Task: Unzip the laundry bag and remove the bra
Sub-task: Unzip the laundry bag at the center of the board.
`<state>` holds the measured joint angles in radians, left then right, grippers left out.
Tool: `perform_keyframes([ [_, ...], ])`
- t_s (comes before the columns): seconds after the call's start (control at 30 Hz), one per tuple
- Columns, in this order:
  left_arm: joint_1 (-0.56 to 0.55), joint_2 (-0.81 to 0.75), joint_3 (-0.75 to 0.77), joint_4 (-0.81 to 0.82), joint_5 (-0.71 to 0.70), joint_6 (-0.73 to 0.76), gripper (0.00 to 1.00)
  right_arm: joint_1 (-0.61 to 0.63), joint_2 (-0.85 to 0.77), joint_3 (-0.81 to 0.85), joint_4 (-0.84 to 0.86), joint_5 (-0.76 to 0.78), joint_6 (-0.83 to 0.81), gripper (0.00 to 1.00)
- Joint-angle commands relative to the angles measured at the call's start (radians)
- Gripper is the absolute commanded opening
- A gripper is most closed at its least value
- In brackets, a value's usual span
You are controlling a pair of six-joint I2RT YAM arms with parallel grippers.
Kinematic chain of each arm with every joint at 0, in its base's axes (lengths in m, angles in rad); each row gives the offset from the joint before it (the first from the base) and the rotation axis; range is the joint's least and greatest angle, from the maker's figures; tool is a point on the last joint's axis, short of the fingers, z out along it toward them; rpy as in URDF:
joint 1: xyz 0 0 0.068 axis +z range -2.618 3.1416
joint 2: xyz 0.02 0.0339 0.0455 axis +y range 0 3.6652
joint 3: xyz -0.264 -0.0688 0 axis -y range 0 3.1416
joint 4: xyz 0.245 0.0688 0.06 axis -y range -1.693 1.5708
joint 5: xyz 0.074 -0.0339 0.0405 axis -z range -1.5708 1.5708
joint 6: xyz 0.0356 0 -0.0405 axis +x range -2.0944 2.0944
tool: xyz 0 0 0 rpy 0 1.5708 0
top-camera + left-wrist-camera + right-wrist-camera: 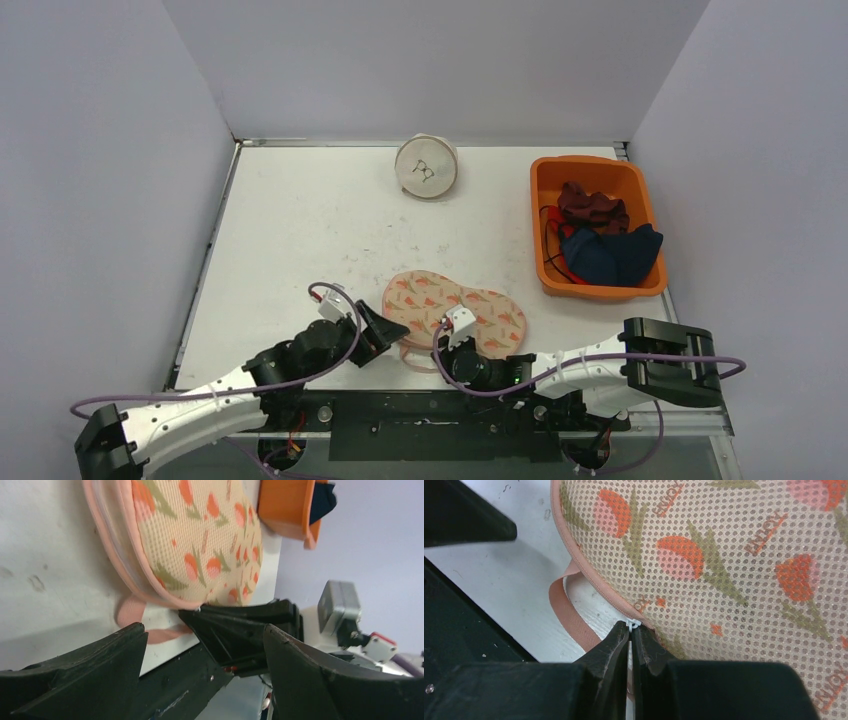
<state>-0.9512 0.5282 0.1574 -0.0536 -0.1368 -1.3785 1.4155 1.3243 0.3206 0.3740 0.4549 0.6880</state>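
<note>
The laundry bag is a flat mesh pouch with orange tulip print and pink trim, lying near the table's front edge. It also shows in the left wrist view and the right wrist view. My right gripper is shut on the bag's small white zipper pull at the near rim. My left gripper is open and empty just left of the bag, beside its pink loop strap. The bra is hidden inside the bag.
An orange bin with dark red and navy garments stands at the right. A round white mesh bag stands at the back wall. The black frame rail runs along the table's near edge.
</note>
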Motion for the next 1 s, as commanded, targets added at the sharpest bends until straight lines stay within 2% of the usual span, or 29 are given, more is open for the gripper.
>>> perform_keyframes([
  [0.0,-0.118,0.101,0.031,0.076,-0.137,-0.064,0.83,0.003,0.019,0.036,0.066,-0.014,-0.023,0.05],
  [0.13,-0.13,0.314,0.072,0.241,-0.09,-0.056,0.82,0.007,0.022,0.038,0.062,-0.021,-0.025,0.05],
  [0.23,-0.139,0.443,0.109,0.301,-0.084,-0.052,0.81,0.01,0.012,0.037,0.055,-0.023,-0.028,0.05],
  [0.37,-0.139,0.508,0.121,0.349,-0.126,-0.059,0.8,0.012,-0.001,0.034,0.051,-0.028,-0.035,0.05],
  [0.43,-0.137,0.52,0.12,0.36,-0.156,-0.051,0.76,0.014,-0.002,0.03,0.05,-0.031,-0.037,0.05],
  [0.67,-0.098,0.581,0.124,0.376,-0.158,-0.034,0.38,0.016,0.001,0.029,0.061,-0.043,-0.042,0.05],
  [0.8,-0.087,0.594,0.115,0.377,-0.161,-0.033,0.05,0.017,-0.001,0.031,0.061,-0.045,-0.047,0.05],
  [0.83,-0.086,0.589,0.11,0.373,-0.166,-0.034,0.0,0.017,-0.004,0.034,0.055,-0.046,-0.048,0.05],
  [0.97,-0.082,0.533,0.1,0.307,-0.21,-0.044,0.0,0.021,-0.029,0.041,0.024,-0.042,-0.05,0.05],
])
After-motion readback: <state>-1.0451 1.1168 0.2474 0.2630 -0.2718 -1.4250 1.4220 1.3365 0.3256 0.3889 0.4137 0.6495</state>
